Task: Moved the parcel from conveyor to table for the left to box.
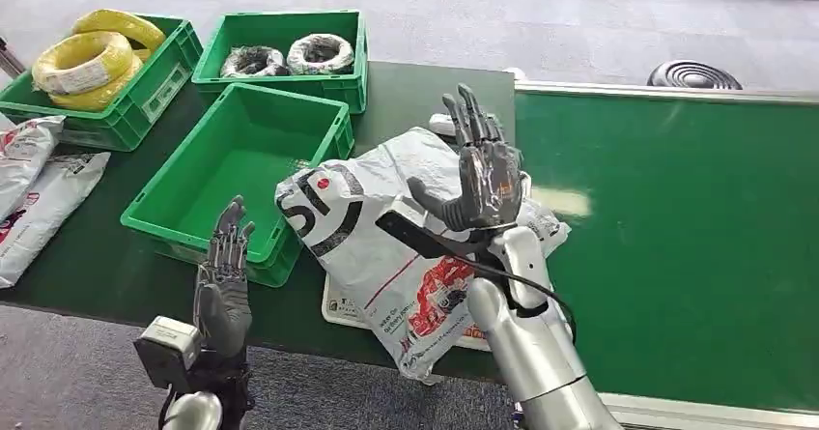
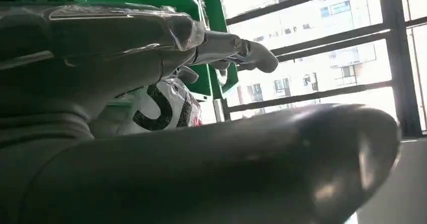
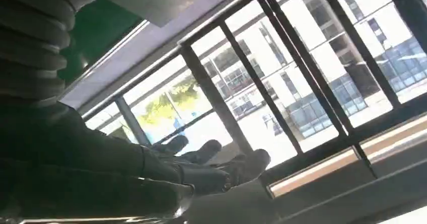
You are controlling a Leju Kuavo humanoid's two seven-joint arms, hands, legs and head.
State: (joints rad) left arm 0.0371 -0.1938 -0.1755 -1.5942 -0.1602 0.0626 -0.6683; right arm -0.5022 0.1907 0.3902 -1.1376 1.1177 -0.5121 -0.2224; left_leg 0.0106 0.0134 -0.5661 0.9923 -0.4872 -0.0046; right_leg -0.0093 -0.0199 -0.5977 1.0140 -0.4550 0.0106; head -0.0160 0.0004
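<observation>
A white plastic parcel [image 1: 386, 227] with black lettering and red print lies on the dark table [image 1: 116, 275], overlapping a white tray [image 1: 338, 312] at the table's near edge and leaning against the empty green crate [image 1: 241, 174]. My right hand [image 1: 480, 174] is raised above the parcel, fingers spread and pointing up, holding nothing. My left hand [image 1: 224, 280] is lifted at the table's near edge in front of the empty crate, fingers straight and apart, empty. The parcel [image 2: 156, 108] is also seen in the left wrist view, past my left hand [image 2: 151, 48]. My right hand [image 3: 201, 168] appears against the windows.
The green conveyor belt [image 1: 676, 217] runs on the right. Two more green crates stand at the back: one with yellow cable coils [image 1: 92, 58], one with black and white coils [image 1: 290, 55]. Other white parcels [image 1: 34, 184] lie at the far left.
</observation>
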